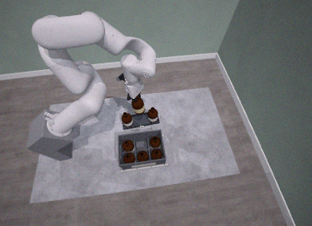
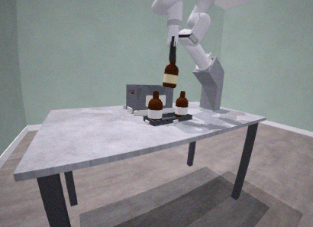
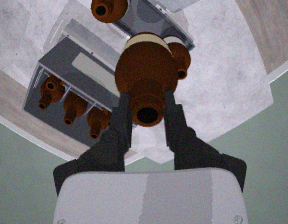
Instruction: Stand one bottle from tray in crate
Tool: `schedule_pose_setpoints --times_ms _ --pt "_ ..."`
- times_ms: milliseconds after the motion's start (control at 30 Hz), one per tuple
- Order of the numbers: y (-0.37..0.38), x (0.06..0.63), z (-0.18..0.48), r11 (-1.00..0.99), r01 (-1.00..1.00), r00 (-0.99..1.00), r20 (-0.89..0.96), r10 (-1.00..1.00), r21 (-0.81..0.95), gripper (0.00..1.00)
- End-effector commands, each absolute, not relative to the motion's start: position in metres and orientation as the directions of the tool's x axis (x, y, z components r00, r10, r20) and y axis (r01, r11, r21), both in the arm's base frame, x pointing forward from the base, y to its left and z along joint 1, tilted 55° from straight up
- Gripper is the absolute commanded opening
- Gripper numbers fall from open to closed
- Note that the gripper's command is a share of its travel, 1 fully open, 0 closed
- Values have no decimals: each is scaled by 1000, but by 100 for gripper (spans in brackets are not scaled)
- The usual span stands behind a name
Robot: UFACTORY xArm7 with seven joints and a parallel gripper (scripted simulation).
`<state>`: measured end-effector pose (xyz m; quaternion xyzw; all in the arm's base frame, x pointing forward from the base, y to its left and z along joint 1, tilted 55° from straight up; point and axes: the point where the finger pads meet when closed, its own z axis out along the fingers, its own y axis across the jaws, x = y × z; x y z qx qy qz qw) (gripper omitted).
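My gripper (image 1: 134,96) is shut on the neck of a brown bottle with a cream label (image 1: 138,105) and holds it upright in the air above the dark tray (image 1: 140,122). It also shows in the side view (image 2: 170,74) and in the wrist view (image 3: 147,72). Two more bottles stand on the tray, one at the left (image 1: 126,119) and one at the right (image 1: 152,113). The grey crate (image 1: 141,149) sits in front of the tray with several bottles standing in its cells. The middle cell of its back row (image 1: 141,144) is empty.
The arm's base (image 1: 57,125) stands on the table at the left of the tray. A grey block (image 2: 210,83) rises behind the tray in the side view. The table's edges lie well away from the crate.
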<state>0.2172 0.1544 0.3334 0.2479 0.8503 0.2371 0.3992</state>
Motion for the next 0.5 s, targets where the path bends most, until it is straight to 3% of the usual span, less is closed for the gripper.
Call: schedule_pose_setpoints --times_ms 0,467 --pt "152 218 334 764 230 -558 -562 611 602 0" --pt "139 220 333 764 230 -558 -562 611 602 0"
